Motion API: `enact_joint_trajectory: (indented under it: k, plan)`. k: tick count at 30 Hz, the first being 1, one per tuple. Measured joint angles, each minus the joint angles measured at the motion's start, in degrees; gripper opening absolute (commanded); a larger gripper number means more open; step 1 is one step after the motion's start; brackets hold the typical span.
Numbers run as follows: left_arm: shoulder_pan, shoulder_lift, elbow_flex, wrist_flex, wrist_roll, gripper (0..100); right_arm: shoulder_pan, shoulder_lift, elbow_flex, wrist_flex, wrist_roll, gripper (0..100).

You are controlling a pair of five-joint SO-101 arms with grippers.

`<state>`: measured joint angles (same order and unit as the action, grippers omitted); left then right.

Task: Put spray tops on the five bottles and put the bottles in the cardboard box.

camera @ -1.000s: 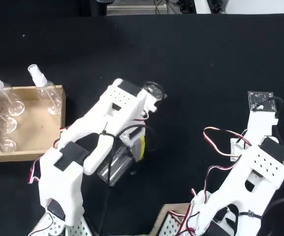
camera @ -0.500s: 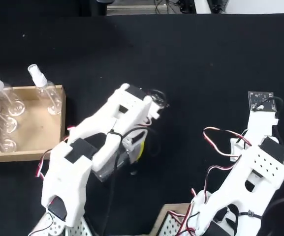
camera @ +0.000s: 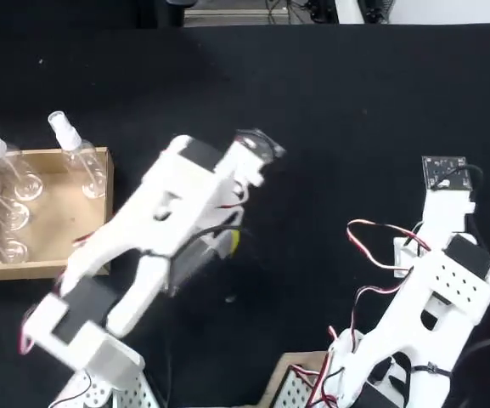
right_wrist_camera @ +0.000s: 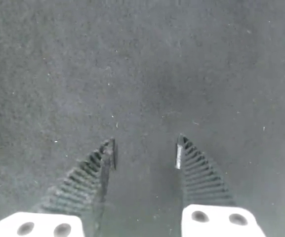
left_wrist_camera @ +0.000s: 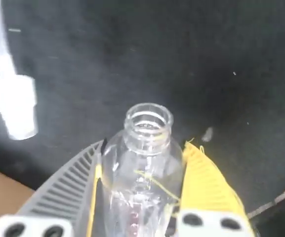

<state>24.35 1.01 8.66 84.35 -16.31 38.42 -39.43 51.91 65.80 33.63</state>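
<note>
From above, the cardboard box [camera: 58,217] sat at the left of the counter [camera: 338,93], with four capped bottles [camera: 83,166] standing inside. In the left wrist view, the left end effector [left_wrist_camera: 144,145] pinched an uncapped bottle [left_wrist_camera: 144,165], with a white spray top [left_wrist_camera: 14,106] nearby. In the right wrist view, the right end effector [right_wrist_camera: 144,150] hung spread above the black counter.

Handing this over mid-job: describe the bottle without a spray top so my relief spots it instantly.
Find the cardboard box at the left edge of the high view; the left arm stands beside it. The bottle is the clear one gripped in the left end effector. Unlike the bottles in the box, its neck is open, with no white spray top.
</note>
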Motion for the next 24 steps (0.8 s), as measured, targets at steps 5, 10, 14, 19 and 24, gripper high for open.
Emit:
enact_joint_trajectory:
  k: [5, 10, 14, 19, 24]
  plan:
    - [-1.41, -4.84, 15.12, -8.35, -0.35, 21, -1.41, 0.00, -1.76, 2.37, -1.14, 17.0]
    - [-1.67, -3.96, 18.81, -10.73, -2.81, 25, -1.41, 0.00, -3.43, 3.87, -2.46, 17.0]
    - [-2.20, -2.99, 18.81, -10.73, -5.19, 25, -1.41, 0.00, -3.87, 4.48, -2.46, 17.0]
    - [-3.60, -2.81, 19.60, -9.67, -8.53, 26, -1.41, 0.00, -3.87, 4.48, -2.46, 17.0]
    - [-4.22, -2.81, 19.60, -6.33, -10.11, 31, -1.41, 0.00, -3.87, 4.48, -2.46, 17.0]
